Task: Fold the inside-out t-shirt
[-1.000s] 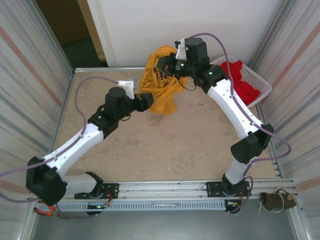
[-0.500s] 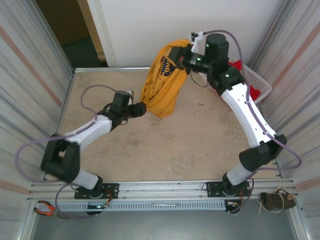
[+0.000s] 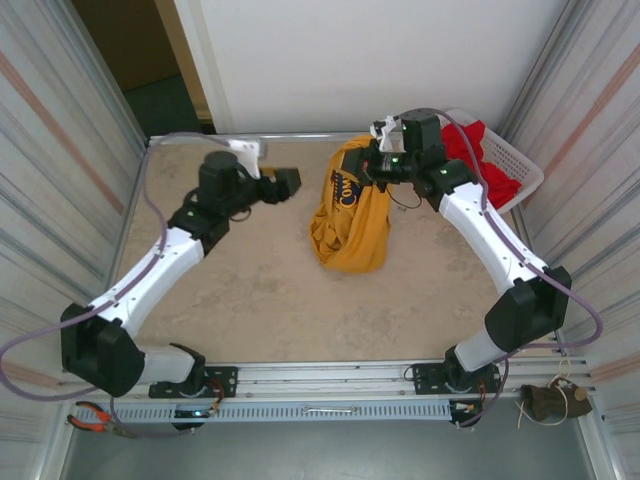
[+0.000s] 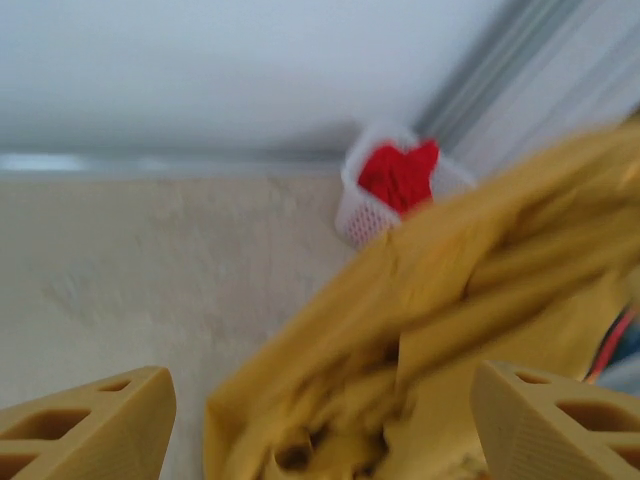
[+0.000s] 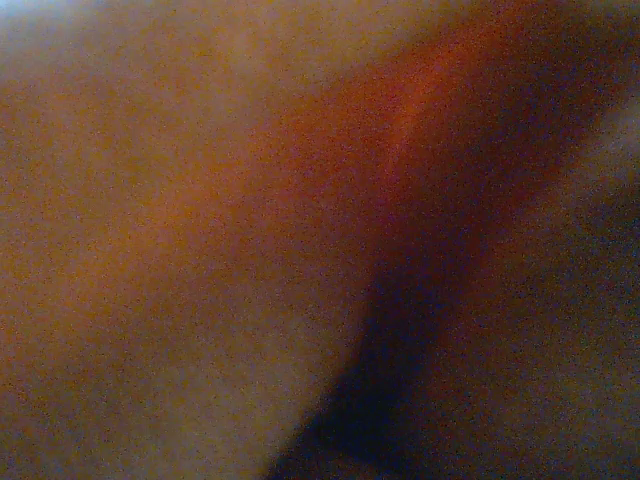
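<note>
1. Overhead, the mustard-yellow cotton t-shirt with a dark blue and white print hangs bunched from the right gripper. Its lower end rests on the beige speckled surface, towards the far middle.
2. The right gripper's fingers are sunk in the cloth and clamped on the top of the shirt. The right wrist camera sees blurred orange-brown fabric pressed close.
3. The left gripper hovers to the left of the shirt, apart from it. Its tan fingers are spread wide with nothing between them.
4. A white plastic mesh basket in the far right corner holds a red garment.
</note>
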Robot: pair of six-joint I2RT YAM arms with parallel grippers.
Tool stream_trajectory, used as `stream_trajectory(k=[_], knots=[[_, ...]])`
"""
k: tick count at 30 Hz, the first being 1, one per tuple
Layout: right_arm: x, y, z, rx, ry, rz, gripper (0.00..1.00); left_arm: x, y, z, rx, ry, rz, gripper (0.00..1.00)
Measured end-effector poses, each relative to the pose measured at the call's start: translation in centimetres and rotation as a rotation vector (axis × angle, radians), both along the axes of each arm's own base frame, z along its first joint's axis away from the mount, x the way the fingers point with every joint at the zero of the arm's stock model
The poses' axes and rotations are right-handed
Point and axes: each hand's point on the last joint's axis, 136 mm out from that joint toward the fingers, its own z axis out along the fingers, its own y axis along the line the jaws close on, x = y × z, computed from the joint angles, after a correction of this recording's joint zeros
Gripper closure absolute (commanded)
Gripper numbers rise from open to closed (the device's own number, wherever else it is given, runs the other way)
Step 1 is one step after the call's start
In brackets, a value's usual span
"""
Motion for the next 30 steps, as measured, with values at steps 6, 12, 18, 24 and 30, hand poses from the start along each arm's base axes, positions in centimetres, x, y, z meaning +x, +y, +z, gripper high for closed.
stream_trajectory(k=[6,12,18,24,30], knots=[[-1.3,0.5,1.5,0.015,-0.032,0.022,1.00,-2.8,-3.0,-7.9,0.044,0.157,-0.061,0.22],[-2.0,0.9,2.1,0.021,-0.046,0.038,1.00,-1.4,-3.5,-10.0,0.043,0.187,-0.031,0.23],[-2.2,1.2,2.2,0.019,-0.049,0.042,1.00,-0.5,-4.1,-12.2,0.036,0.236,-0.009,0.26],[-2.1,1.0,2.5,0.021,-0.058,0.032,1.00,1.1,-5.2,-13.9,0.036,0.296,0.006,1.00],[-0.5,-2.7,2.6,0.031,-0.097,-0.077,0.69,2.4,-4.9,-6.5,0.007,0.240,-0.004,1.00]])
